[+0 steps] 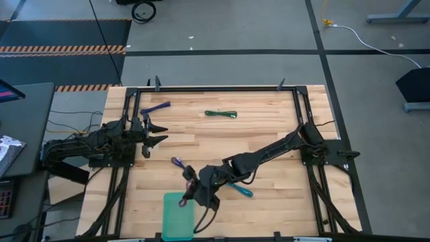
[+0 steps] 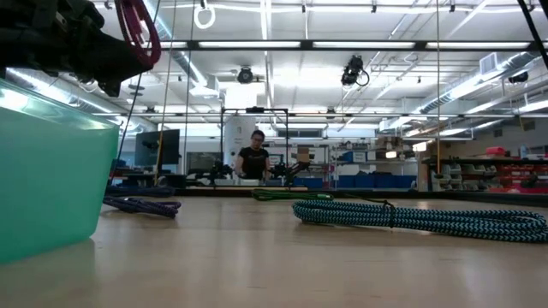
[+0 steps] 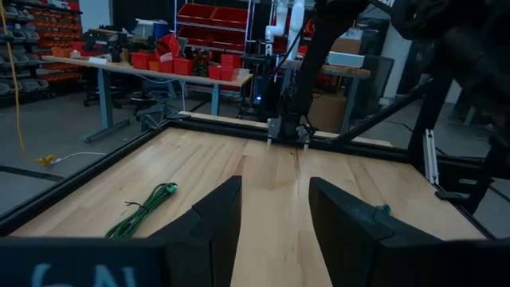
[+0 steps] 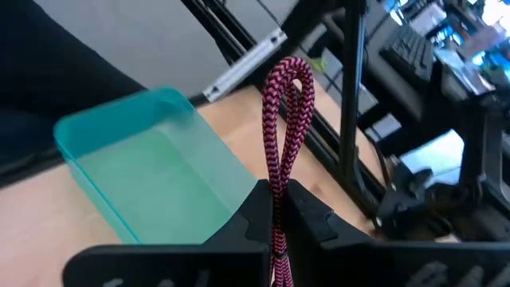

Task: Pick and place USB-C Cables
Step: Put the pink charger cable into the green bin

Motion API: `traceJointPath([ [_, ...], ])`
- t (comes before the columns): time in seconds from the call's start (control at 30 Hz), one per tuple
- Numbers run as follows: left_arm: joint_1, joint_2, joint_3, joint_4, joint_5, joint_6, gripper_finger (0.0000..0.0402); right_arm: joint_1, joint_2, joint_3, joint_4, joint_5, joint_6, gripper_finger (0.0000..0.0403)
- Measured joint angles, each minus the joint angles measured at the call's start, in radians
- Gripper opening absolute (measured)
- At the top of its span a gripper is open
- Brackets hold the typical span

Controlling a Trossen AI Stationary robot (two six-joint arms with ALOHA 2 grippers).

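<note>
My right gripper [image 1: 191, 191] is shut on the maroon cable [image 4: 287, 112] and hovers above the far edge of the teal tray [image 1: 178, 216]. Flat on the table lie the violet cable [image 1: 178, 163], the teal cable [image 1: 242, 191] beside the right arm, the dark green cable [image 1: 222, 114] near the far edge, and the blue-purple cable [image 1: 156, 107] at far left. My left gripper [image 1: 154, 134] is open and waits by the left edge, touching nothing. In the low view the maroon loop [image 2: 137, 34] hangs high above the tray [image 2: 43, 171]. My right gripper pinches the maroon cable bundle between its two fingers [image 4: 315, 219], gripping the doubled strands [image 4: 279, 195] partway along. A looped end [image 4: 293, 80] sticks out past the fingertips. The cable is lifted clear of the table and the tray; its other end is hidden behind the fingers.
The tray sits at the table's near edge, left of centre. A black metal frame [image 1: 215, 89] borders the table. Bare wood lies between the two arms around the table's middle [image 1: 222, 144]. A person [image 2: 254, 158] stands far off in the room behind.
</note>
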Motion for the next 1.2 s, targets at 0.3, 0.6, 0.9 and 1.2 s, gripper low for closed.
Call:
traceJointPath([
  [0.3, 0.0, 0.0, 0.0, 0.121, 0.0, -0.164, 0.0156, 0.024, 0.0, 0.0, 0.073, -0.045, -0.013, 0.0016],
  [0.6, 0.001, 0.004, 0.032, 0.384, 0.019, -0.17, 0.0156, 0.016, 0.0, 0.0, 0.117, -0.034, -0.024, 0.0016],
  [0.9, -0.003, 0.263, 0.43, 0.026, 0.034, -0.049, 0.0156, -0.009, 0.001, 0.016, 0.124, -0.026, 0.033, 0.0016],
  [1.2, 0.001, 0.596, 0.659, -0.053, 0.034, -0.048, 0.0156, 0.025, 0.002, 0.016, 0.108, -0.045, -0.061, 0.0016],
])
